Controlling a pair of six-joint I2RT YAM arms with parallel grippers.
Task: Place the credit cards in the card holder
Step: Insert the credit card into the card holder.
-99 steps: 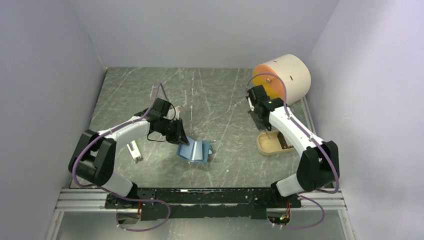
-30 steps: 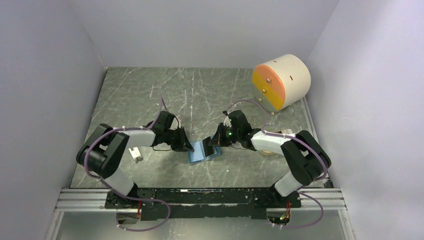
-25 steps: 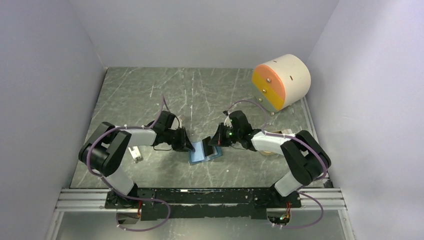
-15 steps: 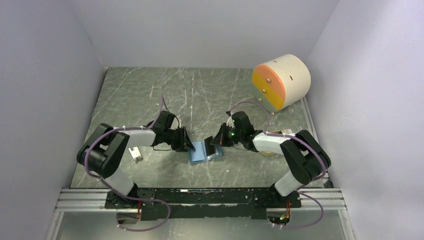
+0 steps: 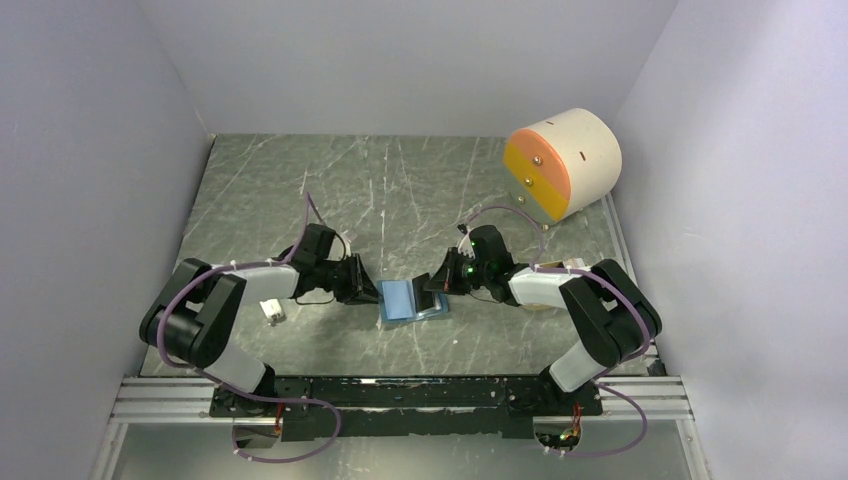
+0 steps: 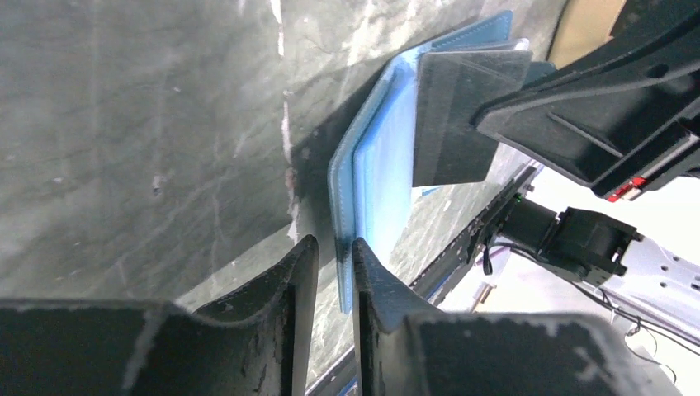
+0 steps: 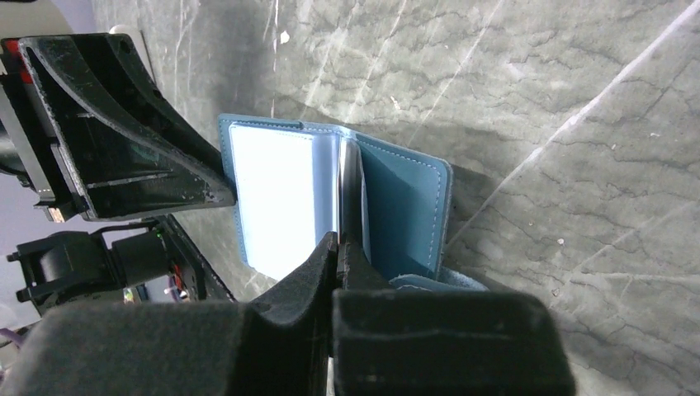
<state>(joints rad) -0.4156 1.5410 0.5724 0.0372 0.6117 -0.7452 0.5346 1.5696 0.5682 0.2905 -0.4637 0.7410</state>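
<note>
- Far left on the grey marbled table, a small white clip-like piece lies by the left arm, well apart from the rest.
- The left gripper lies low over the table. Its jaws are nearly together, with the left edge of the card holder caught in the slit between them.
- The card holder sits mid-table between the two grippers. It is spread open like a little book: blue stitched cover outside, a pale blue-grey panel on the left, a deeper teal flap on the right.
- One credit card, dark grey and thin, stands on edge over the fold of the holder, its far end down among the inner leaves.
- The right gripper has its jaws pinched tight on that card.
- Behind it, the tan tray is mostly hidden by the right arm; I can't see what's in it.
- In the far right corner, the cream drum lies on its side, its orange-yellow drawer fronts closed flush.
</note>
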